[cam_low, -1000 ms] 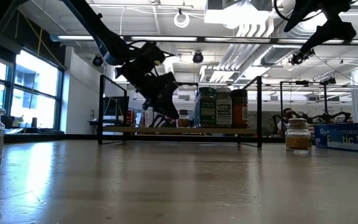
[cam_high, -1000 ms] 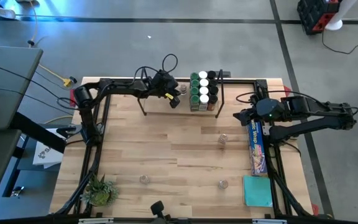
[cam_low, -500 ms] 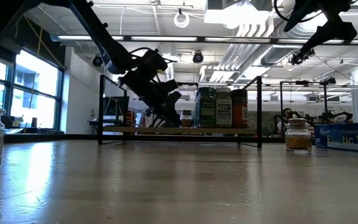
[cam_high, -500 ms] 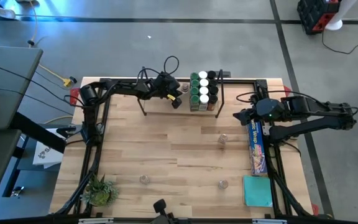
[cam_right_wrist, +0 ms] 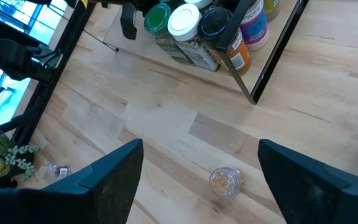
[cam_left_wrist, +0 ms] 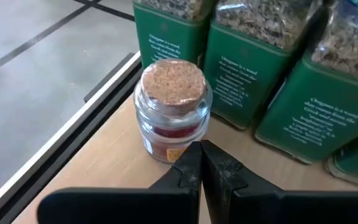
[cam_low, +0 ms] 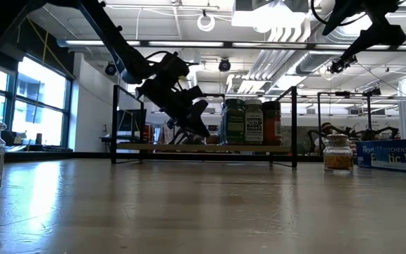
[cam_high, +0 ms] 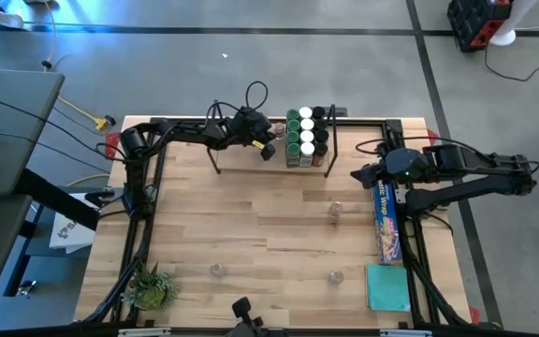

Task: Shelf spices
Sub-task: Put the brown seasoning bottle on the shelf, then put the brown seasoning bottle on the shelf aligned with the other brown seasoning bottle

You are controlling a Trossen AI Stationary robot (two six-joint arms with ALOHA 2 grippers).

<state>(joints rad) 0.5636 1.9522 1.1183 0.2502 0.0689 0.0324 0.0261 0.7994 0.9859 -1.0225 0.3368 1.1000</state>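
Observation:
A small glass spice jar with a cork lid (cam_left_wrist: 173, 106) stands upright on the shelf's pale board (cam_left_wrist: 104, 168), beside several green-labelled spice jars (cam_left_wrist: 253, 68). My left gripper (cam_left_wrist: 201, 163) is shut, its tips right at this jar's lower wall. From above, it (cam_high: 270, 150) hangs over the shelf (cam_high: 241, 161), left of the packed jars (cam_high: 305, 136). My right gripper (cam_right_wrist: 199, 149) waits open and raised over the table's right side (cam_high: 358, 175). Loose jars stand on the table (cam_high: 335, 210), (cam_high: 217, 270), (cam_high: 335, 276). My left gripper's shut fingertips (cam_left_wrist: 191, 165) stand against the foot of the cork-lidded jar (cam_left_wrist: 166, 149), coming slanting down from the table's left. Whether they touch the glass I cannot tell. The jar stands upright on the shelf board.
A long blue wrap box (cam_high: 386, 220) and a teal pad (cam_high: 387, 286) lie along the right edge. A small green plant (cam_high: 150, 285) sits at the near left corner. The shelf's black wire end frames (cam_low: 294, 127) rise at both ends. Bare wood lies mid-table.
My left gripper has edged along the shelf toward the packed jars on its right and tipped a little further down. The right arm has kept still.

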